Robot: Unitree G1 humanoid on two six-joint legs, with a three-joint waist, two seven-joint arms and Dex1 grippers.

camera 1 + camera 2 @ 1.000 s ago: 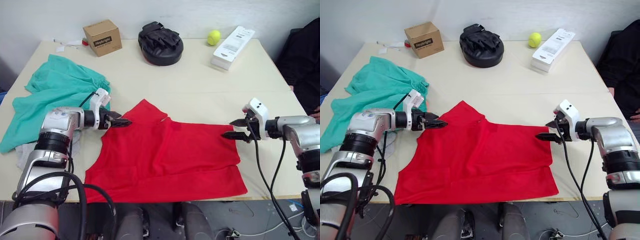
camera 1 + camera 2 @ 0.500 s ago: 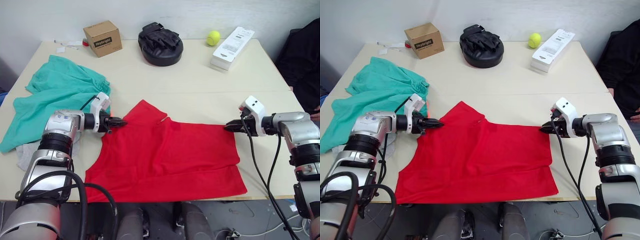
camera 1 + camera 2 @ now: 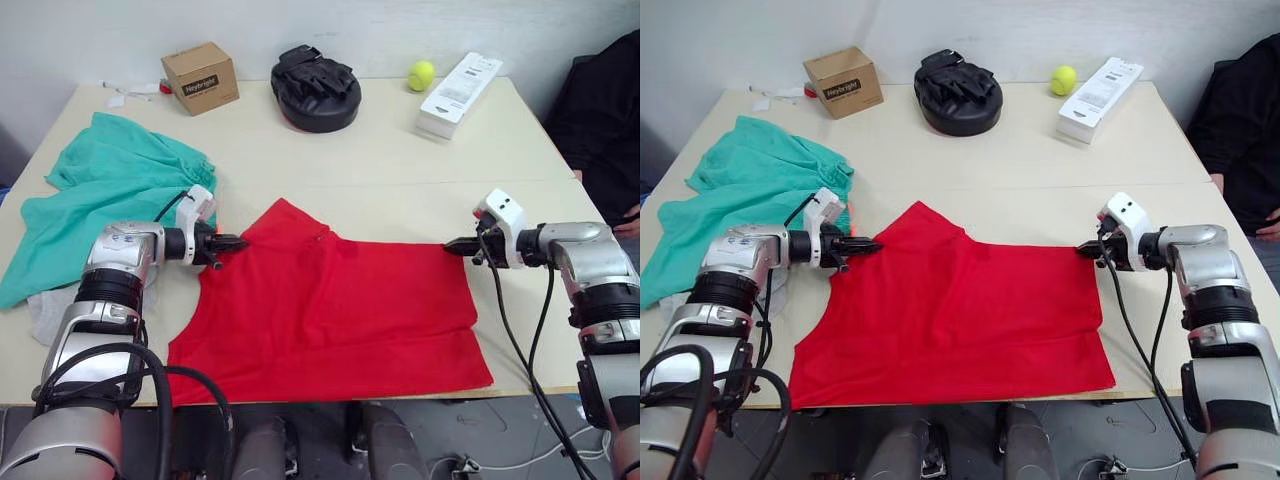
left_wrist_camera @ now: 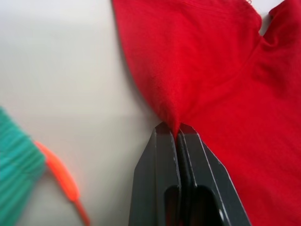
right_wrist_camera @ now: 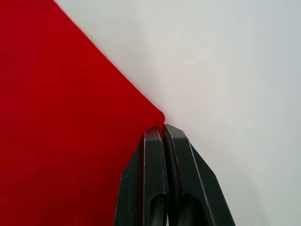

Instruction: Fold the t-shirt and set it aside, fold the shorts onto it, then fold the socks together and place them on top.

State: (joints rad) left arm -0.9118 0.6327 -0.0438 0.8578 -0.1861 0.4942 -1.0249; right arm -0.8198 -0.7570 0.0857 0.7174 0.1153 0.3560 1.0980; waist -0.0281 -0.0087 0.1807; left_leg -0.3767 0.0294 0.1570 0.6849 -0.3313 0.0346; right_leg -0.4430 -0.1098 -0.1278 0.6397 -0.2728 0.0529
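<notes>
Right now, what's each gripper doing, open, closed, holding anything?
Left gripper: shut on the t-shirt edge.
Right gripper: shut on the t-shirt corner.

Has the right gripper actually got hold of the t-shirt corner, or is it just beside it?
Touching. In the right wrist view the right gripper has its fingers shut together with the corner of the t-shirt pinched between their tips.

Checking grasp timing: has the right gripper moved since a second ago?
Yes. The right gripper closed in on the t-shirt corner, farther from the near table edge, and pinched shut.
</notes>
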